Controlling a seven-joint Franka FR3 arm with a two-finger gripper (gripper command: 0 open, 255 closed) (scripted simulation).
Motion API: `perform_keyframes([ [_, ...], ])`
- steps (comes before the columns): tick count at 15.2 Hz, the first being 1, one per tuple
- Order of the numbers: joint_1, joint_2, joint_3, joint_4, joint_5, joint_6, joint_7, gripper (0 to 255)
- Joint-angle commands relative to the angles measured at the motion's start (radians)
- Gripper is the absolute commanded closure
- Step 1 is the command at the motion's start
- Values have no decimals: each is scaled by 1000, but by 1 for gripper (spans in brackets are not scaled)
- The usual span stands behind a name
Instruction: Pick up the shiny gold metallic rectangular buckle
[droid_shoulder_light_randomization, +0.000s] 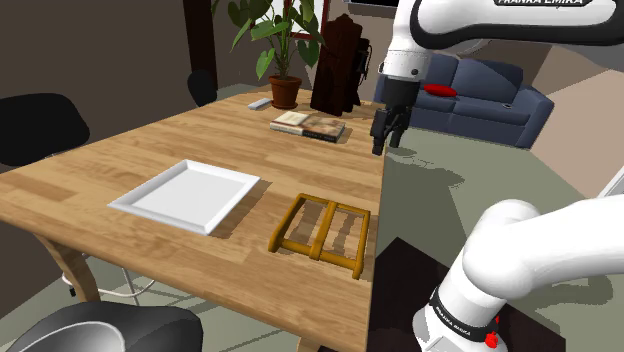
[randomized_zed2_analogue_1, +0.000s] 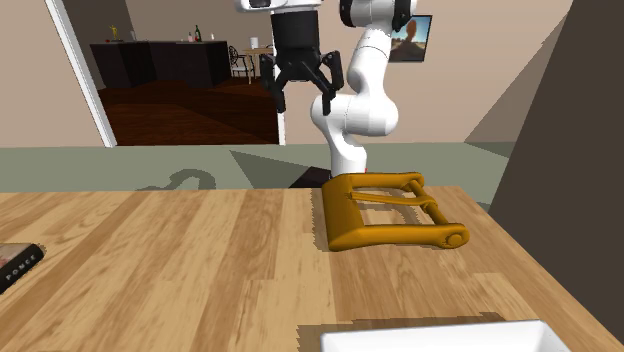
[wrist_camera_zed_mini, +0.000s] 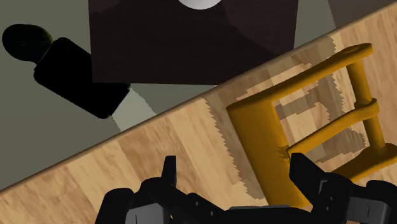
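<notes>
The gold rectangular buckle (droid_shoulder_light_randomization: 320, 230) lies flat on the wooden table (droid_shoulder_light_randomization: 120, 160), close to the edge nearest the arm's stand. From the second exterior view the buckle (randomized_zed2_analogue_1: 390, 210) sits at the table's far edge, in front of the arm. My gripper (droid_shoulder_light_randomization: 385, 135) hangs high above that edge, well clear of the buckle, pointing down. Its black fingers (randomized_zed2_analogue_1: 328, 100) stand apart with nothing between them, so the gripper (randomized_zed2_analogue_1: 304, 100) is open. In the wrist view the buckle (wrist_camera_zed_mini: 261, 133) lies far below the gripper (wrist_camera_zed_mini: 236, 175), near one fingertip.
A white tray (droid_shoulder_light_randomization: 185, 195) lies to the buckle's left in the shoulder view. Books (droid_shoulder_light_randomization: 308, 125), a potted plant (droid_shoulder_light_randomization: 280, 50) and a dark wooden object (droid_shoulder_light_randomization: 335, 65) stand at the far end. Black chairs (droid_shoulder_light_randomization: 35, 125) flank the table. The dark stand (wrist_camera_zed_mini: 191, 38) is beside the table edge.
</notes>
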Motion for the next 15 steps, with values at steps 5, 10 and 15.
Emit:
perform_keyframes([
  [5, -52, -87, 146, -105, 95, 37, 314, 0],
  [10, -107, -121, 354, -172, 238, 100, 710, 0],
  [15, -183, -60, 577, -165, 368, 189, 1103, 0],
])
